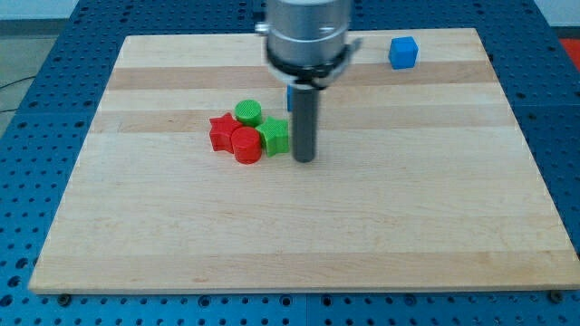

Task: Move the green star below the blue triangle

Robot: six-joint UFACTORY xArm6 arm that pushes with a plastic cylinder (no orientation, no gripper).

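The green star (274, 136) lies on the wooden board (299, 226) left of centre, packed in a cluster with other blocks. My tip (304, 160) stands just to the star's right, touching or nearly touching it. A blue block (289, 97), probably the blue triangle, shows only as a thin sliver behind the rod, above the star; its shape cannot be made out.
A green cylinder (247, 112) sits at the cluster's top, a red star (221, 132) at its left, a red cylinder (246, 144) at its bottom. A blue cube (403, 52) stands near the board's top right. The arm's grey body (306, 36) hangs over the top centre.
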